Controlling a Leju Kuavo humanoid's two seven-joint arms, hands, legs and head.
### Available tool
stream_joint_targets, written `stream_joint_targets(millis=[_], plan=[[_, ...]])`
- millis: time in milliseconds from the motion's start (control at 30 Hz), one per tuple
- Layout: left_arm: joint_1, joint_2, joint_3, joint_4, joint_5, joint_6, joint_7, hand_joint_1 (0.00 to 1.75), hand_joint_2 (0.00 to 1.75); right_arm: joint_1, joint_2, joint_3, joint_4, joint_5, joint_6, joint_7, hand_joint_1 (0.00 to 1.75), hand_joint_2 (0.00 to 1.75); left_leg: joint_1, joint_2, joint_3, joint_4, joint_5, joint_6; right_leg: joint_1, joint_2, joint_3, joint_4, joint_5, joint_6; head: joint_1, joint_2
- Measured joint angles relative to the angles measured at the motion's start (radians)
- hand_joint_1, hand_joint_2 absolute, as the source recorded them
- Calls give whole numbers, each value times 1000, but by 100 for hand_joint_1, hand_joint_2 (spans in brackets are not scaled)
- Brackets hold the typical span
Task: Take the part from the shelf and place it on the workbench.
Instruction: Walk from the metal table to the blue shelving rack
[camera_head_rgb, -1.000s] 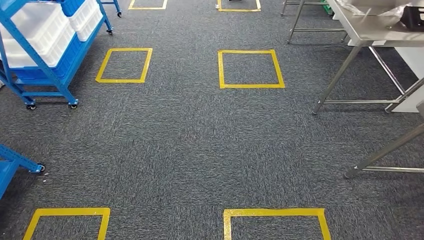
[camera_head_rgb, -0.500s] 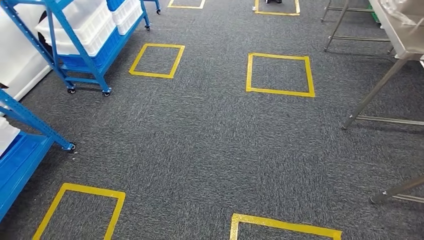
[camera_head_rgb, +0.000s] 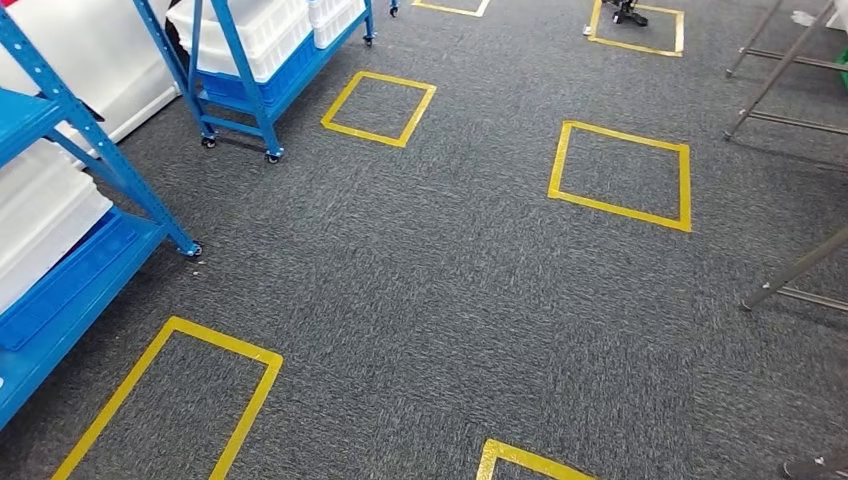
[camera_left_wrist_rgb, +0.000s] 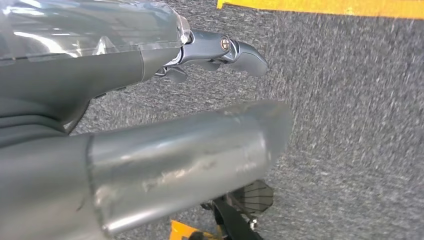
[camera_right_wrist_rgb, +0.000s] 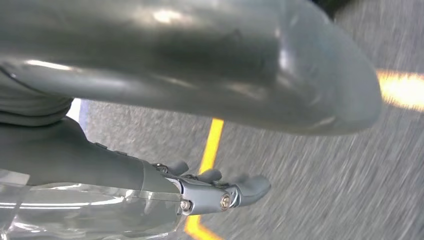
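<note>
While the head view looked down on grey carpet (camera_head_rgb: 440, 300) marked with yellow tape squares (camera_head_rgb: 620, 175), blue shelf racks (camera_head_rgb: 70, 200) with white bins (camera_head_rgb: 45, 215) stood at the left. Both hands hung over the carpet, the left hand (camera_left_wrist_rgb: 165, 115) and right hand (camera_right_wrist_rgb: 200, 125) empty, fingers extended. I could not make out the part.

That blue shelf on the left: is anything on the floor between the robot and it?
Nothing visible blocks the way. Between the camera and the nearer blue shelf lies grey carpet with a flat yellow tape square. Each robot hand hangs empty over the floor.
</note>
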Motion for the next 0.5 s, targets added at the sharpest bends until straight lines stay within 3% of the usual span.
stream_joint_targets(millis=[33,67,100,167,233,300,333,400,433,500], plan=[[-2,0,-1,0,2,-1,-1,0,0,-3,9,-1,2,0,-1,0,0,0,0,-14,0,1,0,0,-1,1,-16,28,0,0,0,0],[-2,1,-1,0,5,-2,-4,0,0,-6,15,-1,3,0,0,-1,0,0,-1,-29,0,2,0,-1,-1,3,-14,17,21,-1,0,0],[-1,1,-1,0,10,-3,-7,0,0,-8,20,-1,4,1,3,-1,0,0,-1,-44,2,4,-1,-2,-1,10,5,-30,60,-3,0,0],[-1,0,-1,0,16,-5,-13,0,0,-8,25,-1,5,2,7,-1,0,0,-1,-71,2,10,-4,-8,-2,50,58,-157,131,-11,0,0],[-3,0,-1,0,17,-6,-16,0,0,-9,27,-2,5,2,9,0,0,0,2,-92,-5,14,-4,-18,0,82,84,-222,149,-17,0,0],[-1,0,-1,0,17,-6,-18,0,0,-13,29,-2,5,2,9,0,0,0,5,-113,-12,12,-1,-32,1,73,89,-234,146,-22,1,0],[1,0,-1,0,18,-6,-18,0,0,-15,30,-2,5,2,9,0,0,0,5,-107,-15,15,-3,-38,-1,62,93,-242,148,-27,1,0],[0,2,0,0,18,-6,-18,0,0,-15,35,-3,6,2,11,0,0,0,2,-63,-39,66,-33,-47,-4,34,103,-256,152,-39,-3,0],[-1,2,0,0,18,-6,-18,0,0,-15,37,-3,6,2,11,0,0,0,3,-32,-66,121,-62,-49,-3,19,107,-259,152,-43,-5,0],[-5,3,0,0,18,-6,-18,0,0,-14,39,-5,6,2,11,0,0,0,6,-5,-132,250,-115,-56,0,-11,108,-260,148,-47,-7,0]])
